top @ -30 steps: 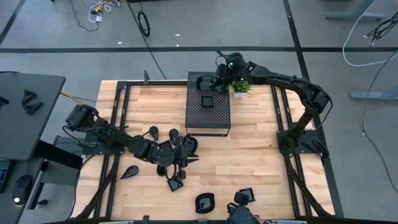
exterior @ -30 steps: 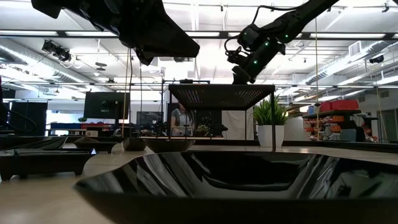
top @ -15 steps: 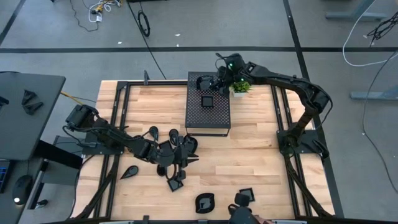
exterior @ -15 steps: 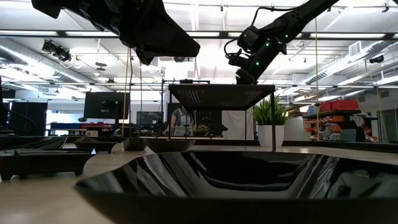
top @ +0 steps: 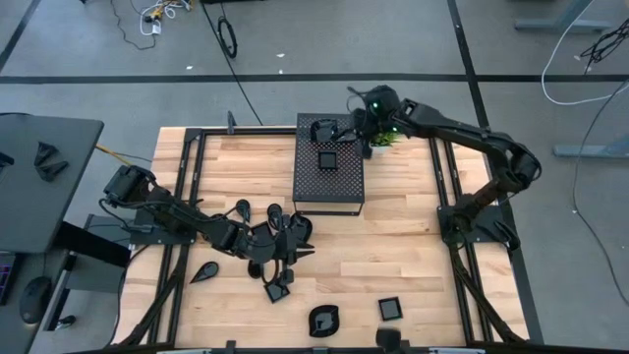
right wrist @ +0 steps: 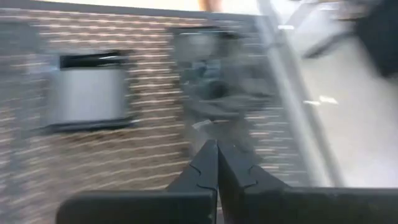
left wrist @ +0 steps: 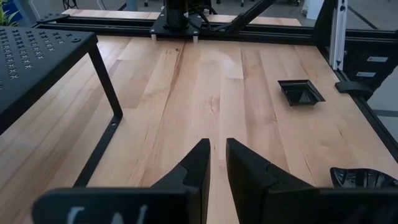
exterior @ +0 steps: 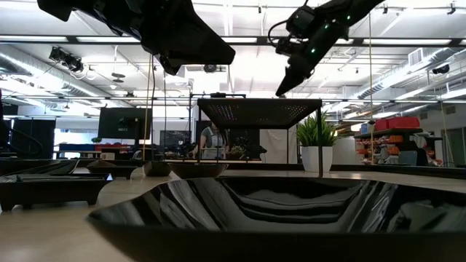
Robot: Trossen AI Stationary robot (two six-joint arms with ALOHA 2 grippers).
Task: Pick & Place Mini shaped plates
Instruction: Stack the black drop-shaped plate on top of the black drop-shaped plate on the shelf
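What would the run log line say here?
right gripper: shut, empty, above perforated box | left gripper: empty, over table | square plate: on box

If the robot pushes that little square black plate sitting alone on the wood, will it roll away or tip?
Probably neither. The square plate sits low and flat-bottomed, so it would likely slide. Its glossy surface may be slippery to pinch. It looks stiff, not floppy.

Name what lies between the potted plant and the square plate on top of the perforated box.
Right gripper, shut, hovers between potted plant and square plate atop perforated box; high view shows it.
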